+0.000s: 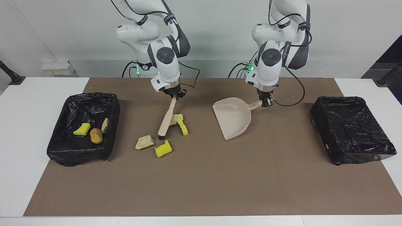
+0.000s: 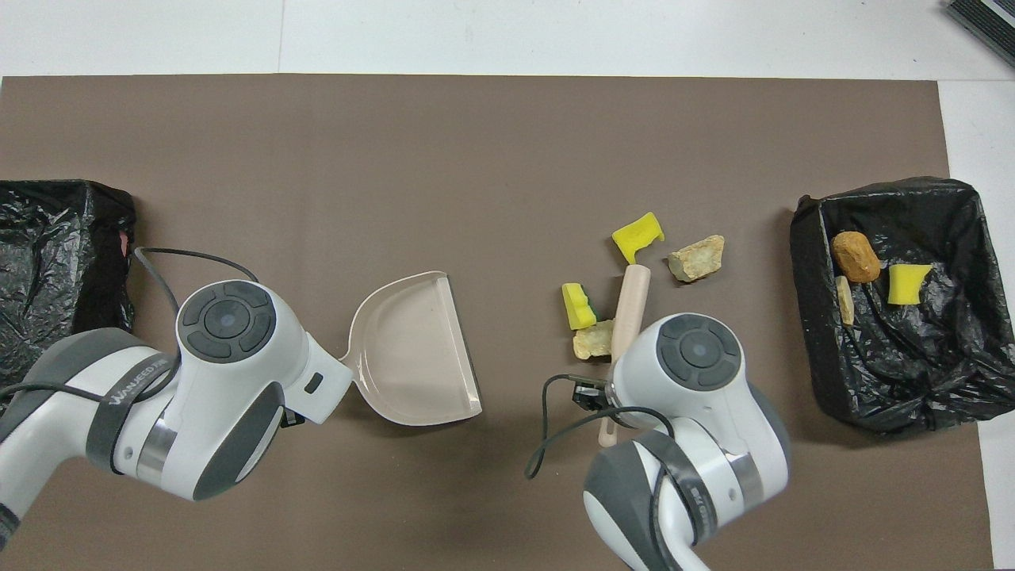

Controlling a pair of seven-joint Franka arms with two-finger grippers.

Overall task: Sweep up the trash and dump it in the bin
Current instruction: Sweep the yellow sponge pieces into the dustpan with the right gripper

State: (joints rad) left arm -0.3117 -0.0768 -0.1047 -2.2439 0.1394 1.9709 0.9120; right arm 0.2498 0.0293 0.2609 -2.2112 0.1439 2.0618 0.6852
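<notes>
Seven scraps (image 1: 144, 142), two bins (image 1: 61, 150), one brush (image 1: 166, 119), one dustpan (image 1: 234, 117).

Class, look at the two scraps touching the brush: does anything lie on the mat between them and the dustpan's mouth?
Nothing visible does. Bare mat separates the green-backed sponge and bread chunk beside the brush from the dustpan.
</notes>
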